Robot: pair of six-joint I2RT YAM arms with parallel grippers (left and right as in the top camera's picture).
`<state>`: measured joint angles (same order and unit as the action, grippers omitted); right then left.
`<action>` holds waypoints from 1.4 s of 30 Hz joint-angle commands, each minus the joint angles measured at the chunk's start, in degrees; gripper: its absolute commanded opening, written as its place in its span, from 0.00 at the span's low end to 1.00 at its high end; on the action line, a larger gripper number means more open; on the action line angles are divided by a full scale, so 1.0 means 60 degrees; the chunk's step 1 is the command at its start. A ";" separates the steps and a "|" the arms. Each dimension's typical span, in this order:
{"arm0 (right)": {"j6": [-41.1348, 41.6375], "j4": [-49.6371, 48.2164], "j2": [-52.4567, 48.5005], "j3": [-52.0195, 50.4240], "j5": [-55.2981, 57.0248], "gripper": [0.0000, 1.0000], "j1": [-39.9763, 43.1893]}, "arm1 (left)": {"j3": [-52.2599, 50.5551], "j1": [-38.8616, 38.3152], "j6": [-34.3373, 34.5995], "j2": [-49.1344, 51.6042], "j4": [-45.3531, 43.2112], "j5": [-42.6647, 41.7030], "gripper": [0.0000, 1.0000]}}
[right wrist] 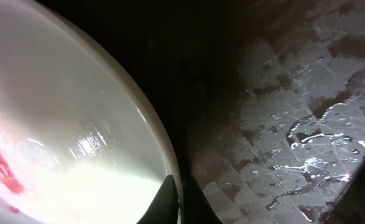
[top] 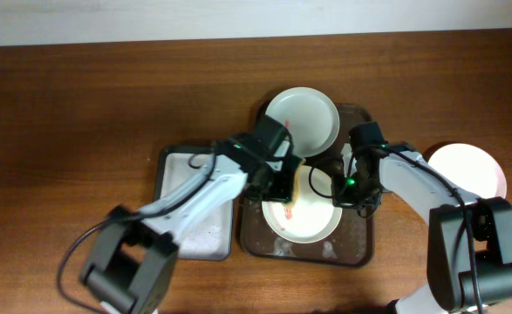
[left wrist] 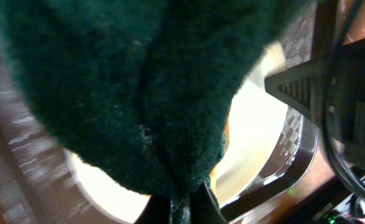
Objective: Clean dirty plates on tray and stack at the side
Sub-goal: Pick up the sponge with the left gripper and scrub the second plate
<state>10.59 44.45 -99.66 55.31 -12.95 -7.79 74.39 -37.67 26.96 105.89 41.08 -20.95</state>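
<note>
A white plate (top: 312, 222) with a red smear lies in the front of the dark brown tray (top: 360, 249). A mint-green plate (top: 303, 118) leans over the tray's far rim. A pinkish plate (top: 469, 170) sits on the table to the right. My left gripper (top: 283, 181) is shut on a dark green sponge (left wrist: 126, 93), held over the white plate (left wrist: 257, 124). My right gripper (right wrist: 181, 202) is shut on the white plate's rim (right wrist: 163, 143), and a red smear shows at the left of that view. It also shows in the overhead view (top: 343, 185).
A smaller black tray with white lining (top: 186, 174) lies left of the brown tray, under my left arm. The brown tray's floor (right wrist: 294, 93) is wet. The table's far edge runs along the top of the overhead view.
</note>
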 commanded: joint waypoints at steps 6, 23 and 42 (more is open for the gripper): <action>0.0579 -0.0087 -0.0310 -0.0091 0.0357 0.04 0.0135 | 0.0109 -0.1027 0.1861 0.2637 -0.0157 -0.1727 0.00; 0.0120 -0.0029 -0.0310 -0.0095 0.0361 0.04 0.0131 | 0.1319 0.1089 -0.0299 0.2688 0.0670 0.2572 0.00; -0.0546 0.0229 -0.0310 -0.0095 0.0364 0.04 0.0117 | 0.2153 0.0514 -0.0903 0.2594 0.0652 0.5759 0.00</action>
<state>10.22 43.86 -100.47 56.18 -14.79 -7.07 85.54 -38.06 23.05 120.44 40.49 -2.37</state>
